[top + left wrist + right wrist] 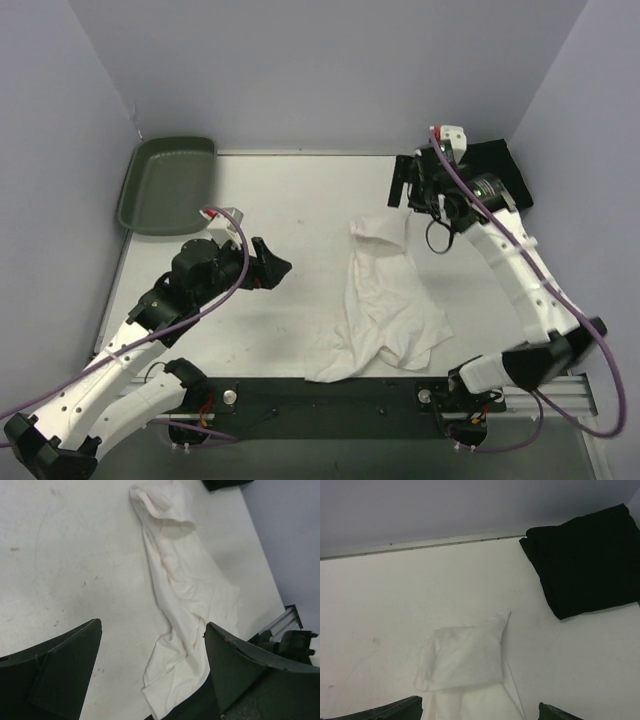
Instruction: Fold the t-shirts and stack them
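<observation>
Folding of the white t-shirt (pixel 385 300) was the step in hand, we judged. It lay rumpled mid-counter (pixel 280 200), and the black t-shirt (pixel 585 560) sat folded at the far right corner. We noted the right fingers (pixel 400 711) and left fingers (pixel 60 675) released, empty. Next move: grasp an edge, spread it flat. Count: two shirts, one tray (pixel 165 185).

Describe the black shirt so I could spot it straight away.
Start at the white table and look to its far right corner, by the wall. The black shirt lies there, folded into a neat flat rectangle. The white shirt, its only neighbour, sprawls crumpled mid-table.
</observation>
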Controlling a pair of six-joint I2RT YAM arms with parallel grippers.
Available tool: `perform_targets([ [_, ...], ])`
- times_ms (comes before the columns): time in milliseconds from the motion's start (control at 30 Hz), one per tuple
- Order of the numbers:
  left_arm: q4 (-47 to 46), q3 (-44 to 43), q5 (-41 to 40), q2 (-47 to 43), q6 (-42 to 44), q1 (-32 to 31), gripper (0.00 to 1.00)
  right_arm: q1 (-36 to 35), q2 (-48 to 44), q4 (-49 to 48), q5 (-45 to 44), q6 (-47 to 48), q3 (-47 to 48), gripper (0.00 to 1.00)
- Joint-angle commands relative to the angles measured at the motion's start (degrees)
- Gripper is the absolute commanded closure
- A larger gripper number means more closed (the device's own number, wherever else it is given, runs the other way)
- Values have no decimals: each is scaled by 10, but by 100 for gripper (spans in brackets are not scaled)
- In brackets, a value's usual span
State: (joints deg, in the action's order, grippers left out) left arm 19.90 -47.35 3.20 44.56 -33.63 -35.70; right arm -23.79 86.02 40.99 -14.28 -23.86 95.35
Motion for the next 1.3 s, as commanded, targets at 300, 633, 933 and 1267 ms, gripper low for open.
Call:
perform_targets([
  [300, -31, 156, 21, -9, -61, -11, 9, -218, -306, 135, 8, -259, -402, 18],
  [633, -57, 171, 37, 5, -62, -12, 9, -404, -324, 163, -54, -476, -544, 51],
  [933, -75, 180, 42, 18, -60, -12, 10, -463, -250, 135, -66, -530, -578, 52],
  [1267, -75, 186, 43, 18, -61, -12, 9, -478, -188, 89, -65, -517, -556, 52],
])
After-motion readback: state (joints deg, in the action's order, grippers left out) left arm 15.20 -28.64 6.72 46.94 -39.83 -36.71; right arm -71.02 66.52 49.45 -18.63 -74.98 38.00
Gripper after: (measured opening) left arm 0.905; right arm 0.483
